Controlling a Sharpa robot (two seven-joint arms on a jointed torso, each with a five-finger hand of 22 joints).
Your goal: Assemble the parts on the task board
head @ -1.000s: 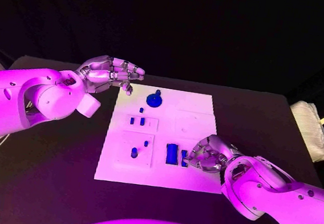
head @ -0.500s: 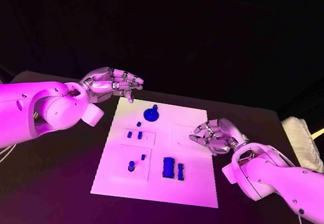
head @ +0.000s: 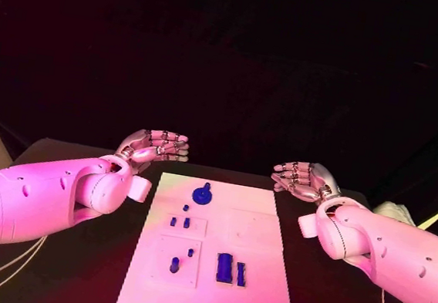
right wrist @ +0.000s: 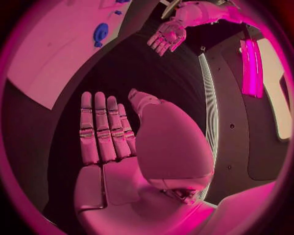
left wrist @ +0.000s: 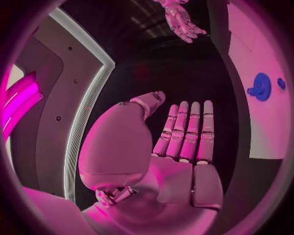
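Right now you have both arms raised at the far end of the tabletop [head: 68, 252], one at each far corner of the task board [head: 247, 296]. Your left robot hand [head: 156, 145] hangs just off the board's far left corner, and the left wrist view shows its fingers [left wrist: 183, 132] straight, side by side and holding nothing, with the palm bare. Your right robot hand [head: 303, 179] hangs off the far right corner; its wrist view likewise shows flat, extended fingers [right wrist: 101, 129] with nothing between them, so you can read both as empty and partly open. From the head camera the fingers look a little curled, but that view is poor at this range, so trust the wrist pictures. The white board lies lengthwise in the middle of the tabletop, well below both hands. On it, a round blue part [head: 202, 193] with a small knob sits near the far edge, left of centre. Nearer you, two small blue pegs [head: 179, 222] stand side by side in a recessed square on the left half. Closer still, two more small blue pieces [head: 178, 264] sit in a second recessed square, and just right of them a larger blue block [head: 223, 267] stands beside a thin blue bar [head: 239, 273]. A folded white cloth [head: 395, 211] lies at the right edge of the tabletop, partly behind your right arm.
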